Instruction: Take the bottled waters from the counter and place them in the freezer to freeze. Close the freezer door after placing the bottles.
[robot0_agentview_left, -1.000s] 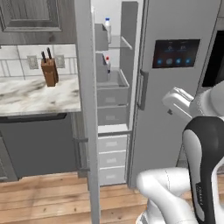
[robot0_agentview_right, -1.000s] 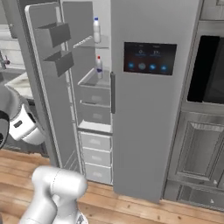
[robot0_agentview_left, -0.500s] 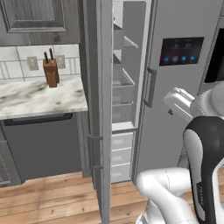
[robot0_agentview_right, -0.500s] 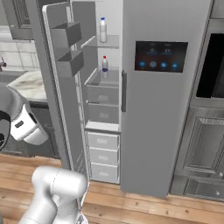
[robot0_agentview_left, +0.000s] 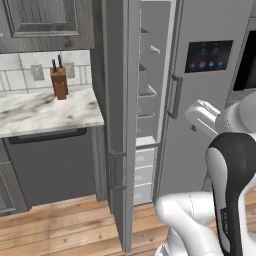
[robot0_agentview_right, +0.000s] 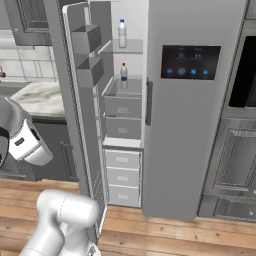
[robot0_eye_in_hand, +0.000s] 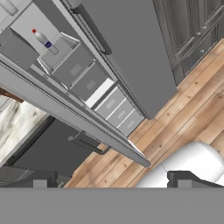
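Change: since a second ago your base views have swung, so the whole scene has slid across the pictures; that is the cameras turning, and both bottles sit on the same shelves as before.
Counter: on your left you see the marble-look counter (robot0_agentview_left: 47, 111) with the brown knife block (robot0_agentview_left: 59, 81) standing near the tiled wall; no bottles are on the part you can see.
Freezer door: you see the freezer door (robot0_agentview_right: 75, 115) standing open, its grey bins facing the compartment; in the left base view it shows edge-on (robot0_agentview_left: 121, 125).
Freezer: the freezer (robot0_agentview_right: 125, 107) shows its white interior, shelves and drawers.
Blue-cap bottle: upright on an upper shelf (robot0_agentview_right: 122, 33).
Red-cap bottle: upright one shelf lower (robot0_agentview_right: 123, 76), just above the drawers; you also catch it from the hand camera (robot0_eye_in_hand: 44, 41).
Display door: to the right, the grey door with the black display panel (robot0_agentview_right: 190, 62) is closed.
Gripper: your gripper (robot0_eye_in_hand: 111, 181) is spread wide, holding nothing, well apart from the freezer.
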